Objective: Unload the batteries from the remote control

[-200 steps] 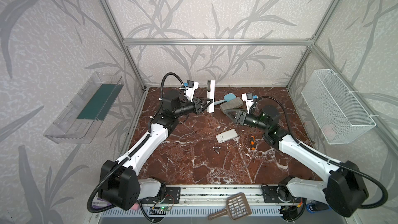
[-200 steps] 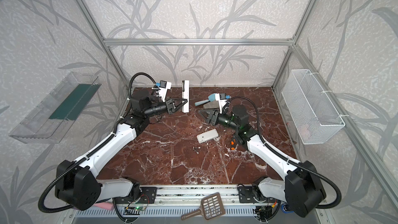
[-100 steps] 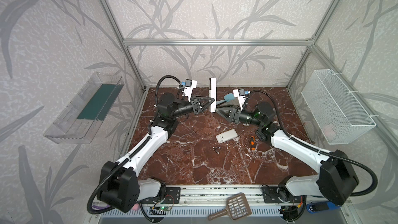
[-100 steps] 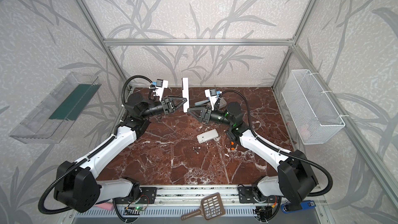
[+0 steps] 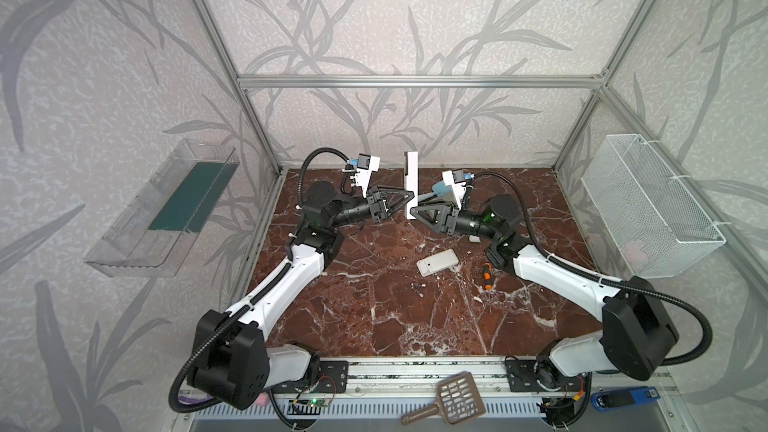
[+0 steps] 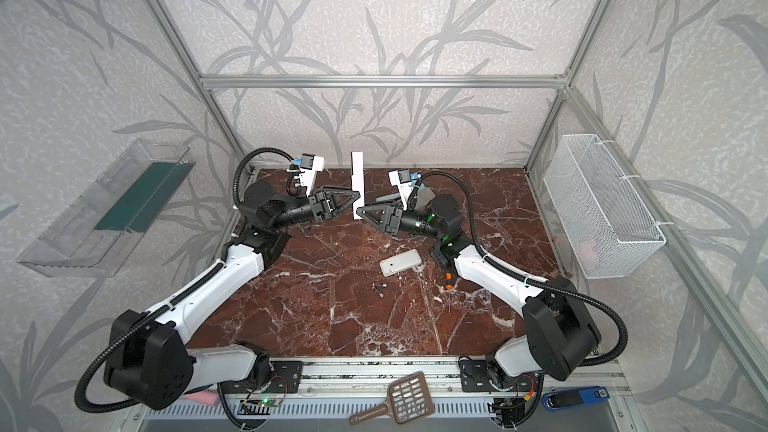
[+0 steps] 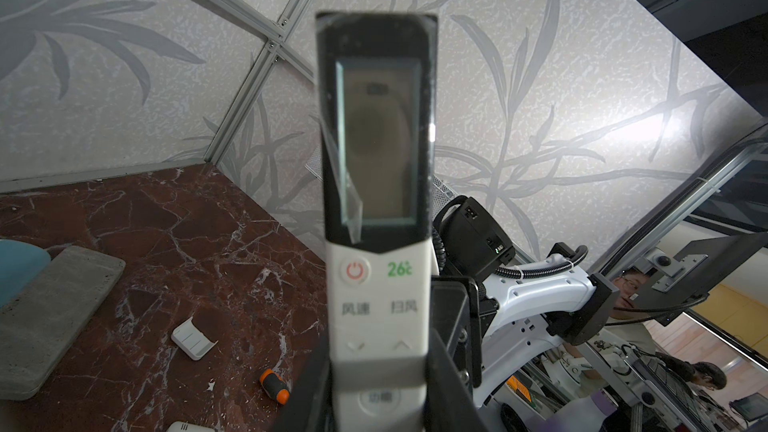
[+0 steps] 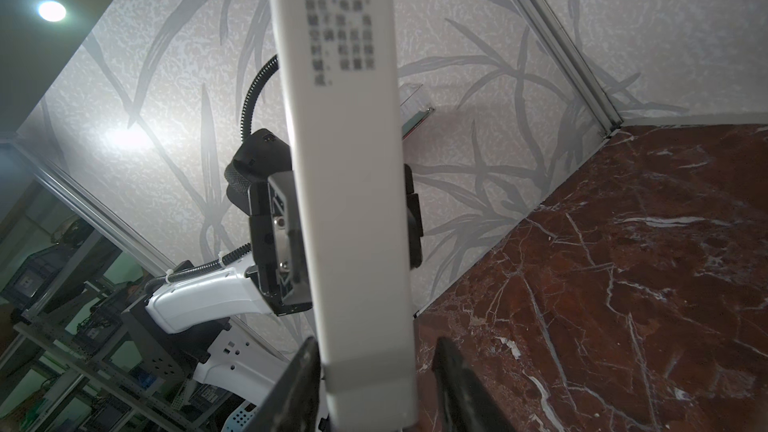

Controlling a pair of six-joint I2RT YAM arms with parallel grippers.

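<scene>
Left end effector point(image 5: 407, 200) clamping upright remote point(image 5: 412, 172), right end effector point(image 5: 413, 213) straddling its base, unclamped; 2 batteries point(image 5: 417, 288), screwdriver point(image 5: 486, 274) on table point(image 5: 353, 317)

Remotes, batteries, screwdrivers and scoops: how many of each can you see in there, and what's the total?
Remotes: 2, the upright remote and the flat remote
Batteries: 2
Screwdriver: 1
Scoop: 1
Total: 6
</scene>
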